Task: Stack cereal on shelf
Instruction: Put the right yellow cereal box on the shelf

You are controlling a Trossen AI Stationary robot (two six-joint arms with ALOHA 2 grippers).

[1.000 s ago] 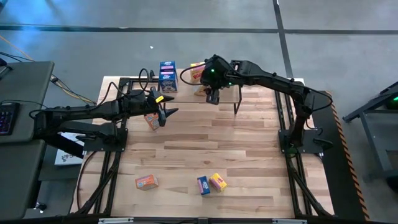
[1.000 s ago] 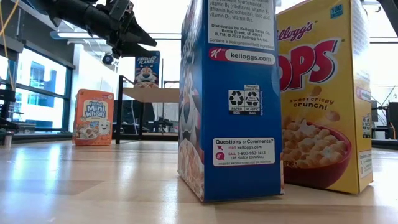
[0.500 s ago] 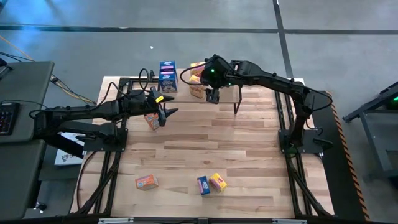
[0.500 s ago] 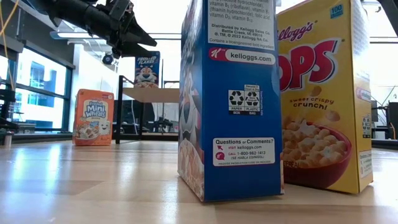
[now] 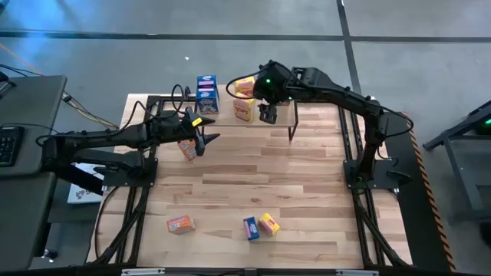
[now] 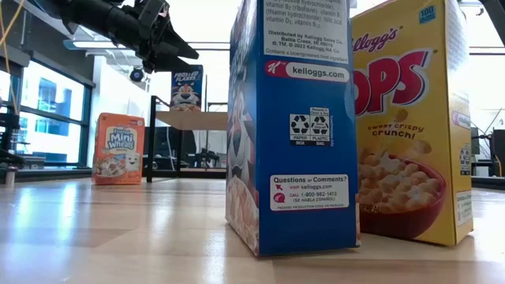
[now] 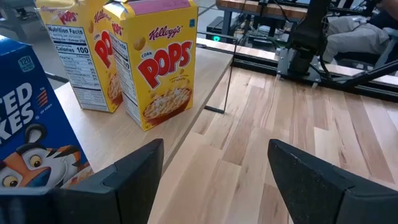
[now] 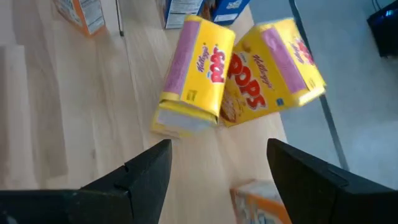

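Observation:
The shelf [image 5: 224, 113] stands at the table's far edge. On it are blue cereal boxes [image 5: 206, 93] toward the left and two upright yellow boxes [image 7: 158, 68] [image 8: 193, 68] beside them. An orange box [image 8: 261, 199] stands on the shelf close below my right gripper. My right gripper [image 5: 267, 113] [image 8: 217, 168] is open and hovers over the shelf, right of the yellow boxes, touching nothing. My left gripper [image 5: 205, 139] [image 7: 214, 162] is open in the air beside an orange box [image 5: 186, 148] that stands on the table.
Near the table's near edge are an orange box [image 5: 181, 224], a blue box [image 5: 251, 228] [image 6: 292, 126] and a yellow box [image 5: 268, 224] [image 6: 410, 118]. The shelf's thin black legs [image 5: 291, 126] reach down to the table. The table's middle [image 5: 253, 180] is bare wood.
My right gripper has drawn back toward the table's right and far side, away from the nearer yellow box, which now shows uncovered on the shelf. The left arm has kept still.

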